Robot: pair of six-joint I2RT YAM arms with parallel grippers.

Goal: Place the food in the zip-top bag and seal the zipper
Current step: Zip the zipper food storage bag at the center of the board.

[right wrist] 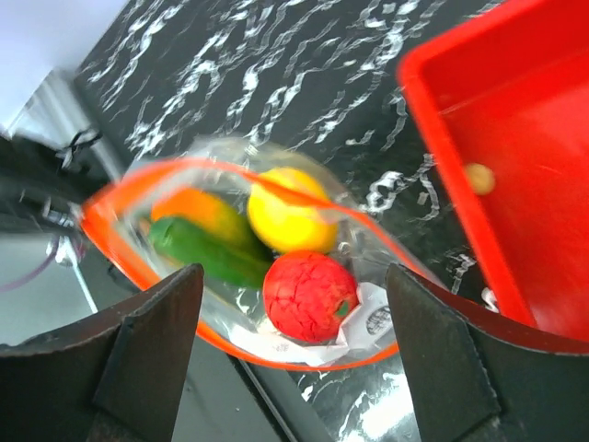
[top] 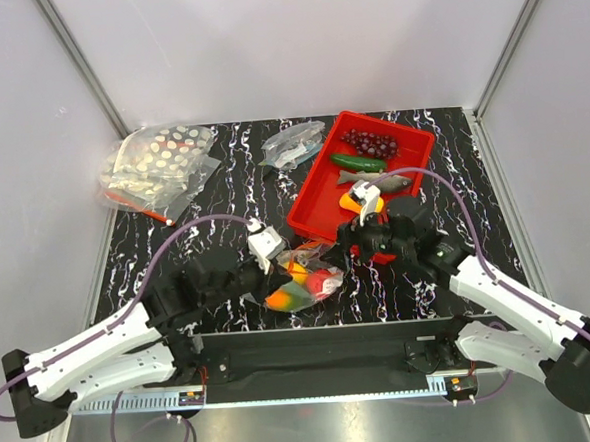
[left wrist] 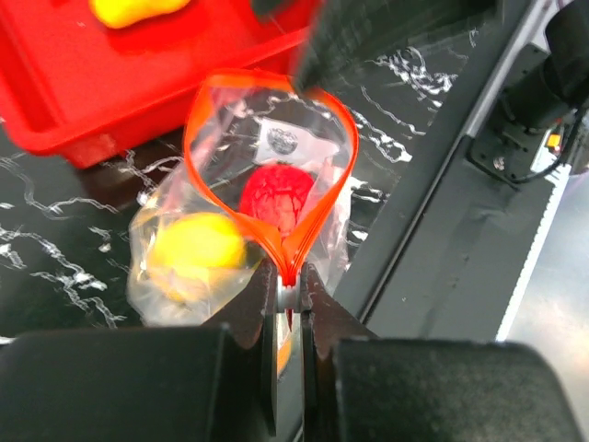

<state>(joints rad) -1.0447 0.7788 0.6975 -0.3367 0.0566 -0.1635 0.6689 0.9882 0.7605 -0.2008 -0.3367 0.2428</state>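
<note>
The zip-top bag (top: 301, 279) lies near the table's front edge with its mouth held open. Its orange zipper (left wrist: 267, 230) forms a loop. My left gripper (left wrist: 290, 285) is shut on one end of the zipper. Inside the bag are a red piece (right wrist: 310, 295), a lemon (right wrist: 290, 212) and an orange-and-green mango (right wrist: 193, 212). My right gripper (right wrist: 293, 281) is open and empty, right above the bag's mouth. The red tray (top: 411, 144) holds purple grapes (top: 370, 141), a cucumber (top: 359, 162), a grey fish (top: 378, 182) and a yellow-orange piece (top: 349, 203).
Clear bags with white spots (top: 161, 164) lie at the back left. A small greyish bag (top: 295, 143) lies left of the tray. The tray's near corner (right wrist: 515, 184) is close to the bag. The black rail (top: 323, 345) runs along the front edge.
</note>
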